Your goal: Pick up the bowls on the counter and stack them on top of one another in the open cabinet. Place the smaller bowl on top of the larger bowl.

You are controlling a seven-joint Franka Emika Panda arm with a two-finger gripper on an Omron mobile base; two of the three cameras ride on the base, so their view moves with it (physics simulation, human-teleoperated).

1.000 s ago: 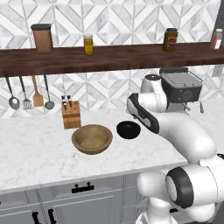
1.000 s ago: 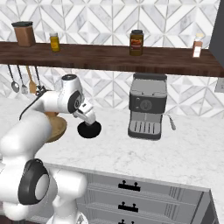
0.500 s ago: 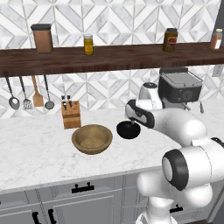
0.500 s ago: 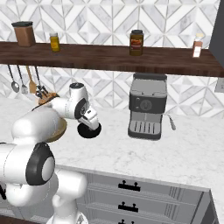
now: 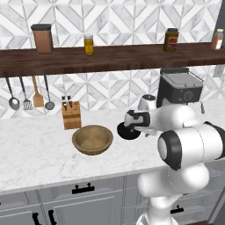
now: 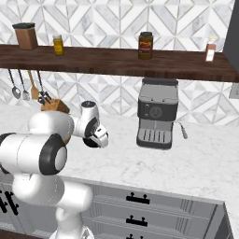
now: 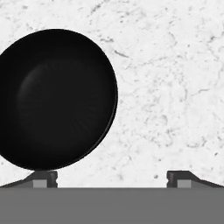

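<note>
The white Franka Panda arm with dark joints is folding forward and low from the mobile base, its thick rounded elbow link bulging in the foreground while the forearm is reaching away from it toward the hand. The wrist is bending so that the hand is pointing steeply downward. The two-finger gripper is hanging with its small dark finger tips spread wide apart, one at each side of the hand view, nothing lying between them. From the left base view the hand is sitting just left of the arm's big elbow link.
</note>
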